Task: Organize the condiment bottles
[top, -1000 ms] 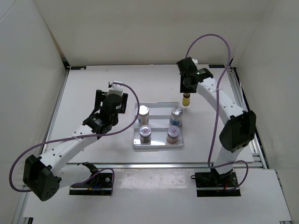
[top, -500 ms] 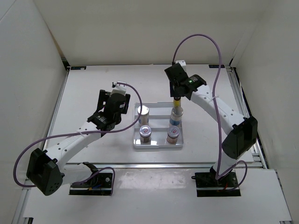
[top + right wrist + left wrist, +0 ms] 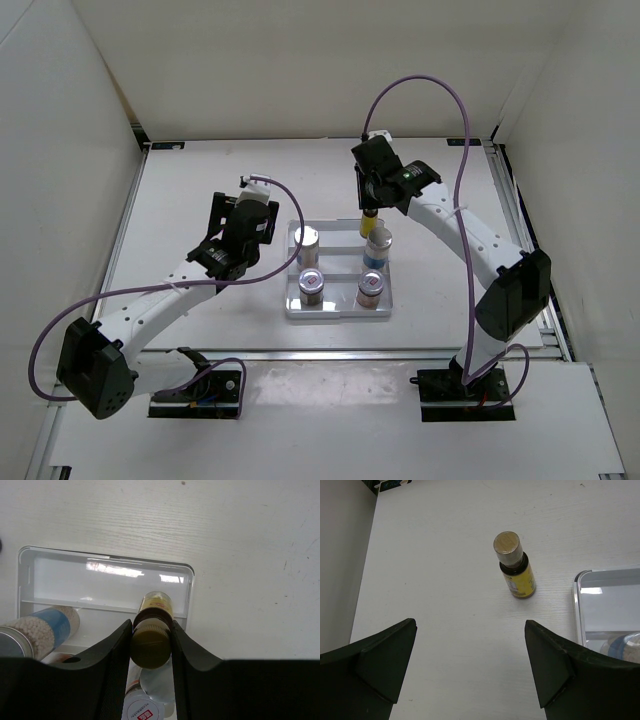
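Swung left off the bench (image 3: pixel 200 180), the right tool (image 3: pixel 368 205) now hangs over the tray's (image 3: pixel 340 232) far right corner, seen from above. Left wrist: the left tool (image 3: pixel 470 622) gapes open, with a second yellow bottle (image 3: pixel 515 565) upright dead ahead on the bench. Right wrist: the right tool clamps a yellow bottle (image 3: pixel 152 630) by its cap, axis vertical, over the tray.

We hold our left arm (image 3: pixel 160 300) stretched forward, left fingers (image 3: pixel 380 665) spread wide, and our right arm (image 3: pixel 467 222) arched over, right fingers (image 3: pixel 109 657) clamped on a yellow bottle (image 3: pixel 156 605).
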### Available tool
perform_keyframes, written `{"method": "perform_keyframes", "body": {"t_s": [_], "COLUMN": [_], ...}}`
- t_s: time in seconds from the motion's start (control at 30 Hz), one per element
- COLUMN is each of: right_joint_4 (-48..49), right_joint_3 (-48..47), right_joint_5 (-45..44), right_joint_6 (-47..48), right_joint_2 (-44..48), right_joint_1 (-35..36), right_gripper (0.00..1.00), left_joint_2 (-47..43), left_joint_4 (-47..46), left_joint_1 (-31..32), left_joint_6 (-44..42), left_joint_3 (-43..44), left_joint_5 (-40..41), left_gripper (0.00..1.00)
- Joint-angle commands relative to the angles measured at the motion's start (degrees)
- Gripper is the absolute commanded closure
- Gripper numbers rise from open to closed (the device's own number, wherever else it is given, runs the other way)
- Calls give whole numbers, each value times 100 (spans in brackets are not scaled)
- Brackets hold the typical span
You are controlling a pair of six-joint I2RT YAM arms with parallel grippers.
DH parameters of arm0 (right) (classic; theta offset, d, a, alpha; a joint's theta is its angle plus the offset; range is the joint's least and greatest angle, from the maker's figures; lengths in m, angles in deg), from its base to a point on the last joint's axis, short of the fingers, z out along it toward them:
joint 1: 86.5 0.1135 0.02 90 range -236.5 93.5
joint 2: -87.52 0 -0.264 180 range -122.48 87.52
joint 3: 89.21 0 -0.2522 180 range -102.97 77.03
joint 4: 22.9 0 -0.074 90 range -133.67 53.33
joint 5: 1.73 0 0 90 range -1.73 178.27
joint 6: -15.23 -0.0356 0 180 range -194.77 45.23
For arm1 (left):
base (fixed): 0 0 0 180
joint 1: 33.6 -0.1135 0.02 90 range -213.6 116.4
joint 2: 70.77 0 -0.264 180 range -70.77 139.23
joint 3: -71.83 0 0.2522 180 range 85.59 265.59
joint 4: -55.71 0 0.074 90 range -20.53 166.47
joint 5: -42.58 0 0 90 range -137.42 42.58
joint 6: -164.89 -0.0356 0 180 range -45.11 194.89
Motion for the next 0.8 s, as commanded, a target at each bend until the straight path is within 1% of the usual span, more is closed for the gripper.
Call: {"method": "perform_keyframes", "body": {"t_s": [0.0,0.27,0.37,0.53,0.77], "right_joint_4": [342,289,289,289,289], "right_joint_3": [-124,-124,-124,-124,-124], "right_joint_5": [6,6,199,515,455], "right_joint_6": [85,85,85,147,199], "right_joint_2": [53,53,-8,-342,-754], "right_joint_1": [8,-44,-159,-159,-159], "right_gripper": [100,100,100,100,100], "left_joint_2": [-92,-92,-92,-145,-198], "left_joint_4": [-39,-39,-39,13,13], "left_joint_1": [14,14,14,14,14], "left_joint_6": [-10,-10,-10,-10,-10], "left_joint_3": [237,237,237,237,237], "left_joint_5": [-5,-5,-5,-5,-5], "left_gripper": [0,0,0,0,0]}}
